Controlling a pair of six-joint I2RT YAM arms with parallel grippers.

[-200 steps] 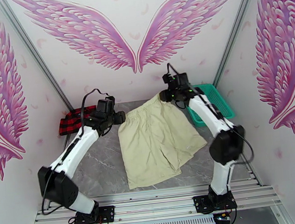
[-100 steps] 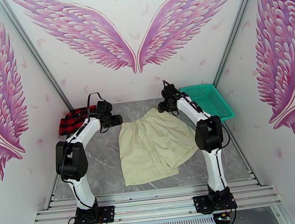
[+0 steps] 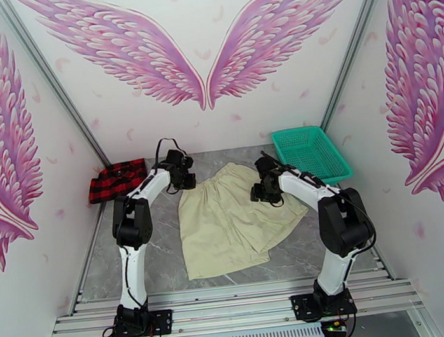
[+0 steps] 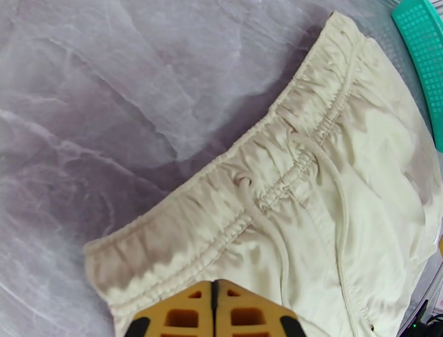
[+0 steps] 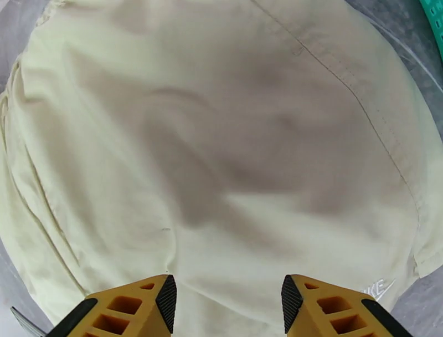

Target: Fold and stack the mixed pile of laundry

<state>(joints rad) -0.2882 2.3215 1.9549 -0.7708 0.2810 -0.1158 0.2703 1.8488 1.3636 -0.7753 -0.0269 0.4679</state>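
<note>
Now, shorts [image 3: 234,219] flat mid-table, shirt [image 3: 116,180] far left; left gripper [image 4: 215,288] closed at waistband [image 4: 266,194], hold unconfirmed, right gripper [image 5: 228,291] open over cloth; fold starting, I judge, next right must pinch waistband too

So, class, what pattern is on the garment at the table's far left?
Red-and-black checked cloth shirt, clearest in the top external view.

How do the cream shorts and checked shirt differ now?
The cream shorts lie spread flat in the middle of the table; the red-and-black checked shirt sits folded at the far-left wall. The shorts are plain and cover more table than the patterned shirt. Both lie on the table, outside the teal basket.
</note>
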